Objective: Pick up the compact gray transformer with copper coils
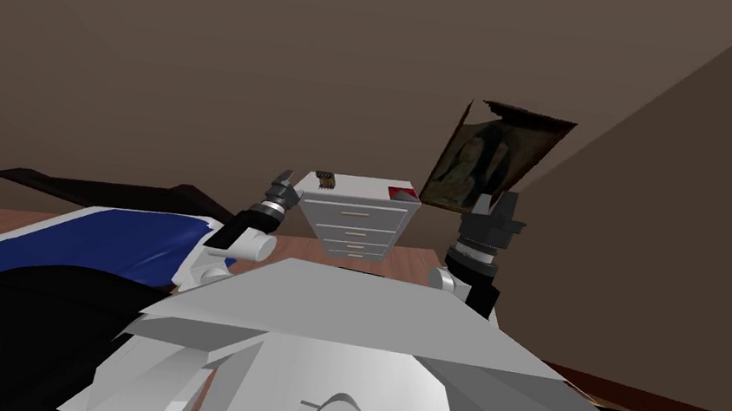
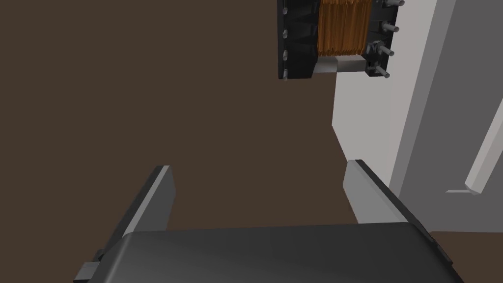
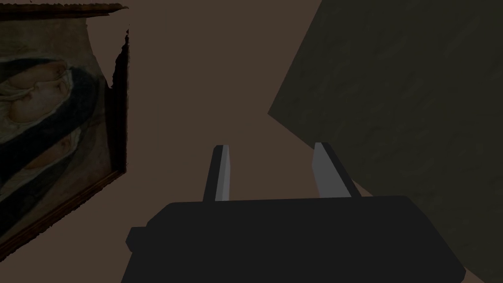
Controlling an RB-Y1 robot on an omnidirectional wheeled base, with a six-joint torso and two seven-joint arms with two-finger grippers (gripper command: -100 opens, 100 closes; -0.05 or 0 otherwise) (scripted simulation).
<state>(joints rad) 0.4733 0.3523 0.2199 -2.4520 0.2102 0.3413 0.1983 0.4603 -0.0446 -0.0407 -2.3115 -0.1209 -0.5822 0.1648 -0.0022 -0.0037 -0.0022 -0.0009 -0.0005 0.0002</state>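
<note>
The transformer (image 1: 325,179) is a small dark block with an orange-brown coil, sitting on the top of a white chest of drawers (image 1: 359,215), near the top's left end. In the left wrist view the transformer (image 2: 339,37) shows black end plates, a copper winding and small pins. My left gripper (image 2: 260,172) is open, short of the transformer and off to its side, with nothing between the fingers. In the head view the left gripper (image 1: 284,184) hangs just left of the chest's top edge. My right gripper (image 1: 497,202) is raised to the right of the chest, open and holding nothing.
A small red object (image 1: 402,193) lies at the right end of the chest top. A bed with a blue cover (image 1: 89,239) lies to my left. A framed painting (image 1: 492,157) hangs on the brown wall behind the chest. The floor is wooden (image 1: 410,261).
</note>
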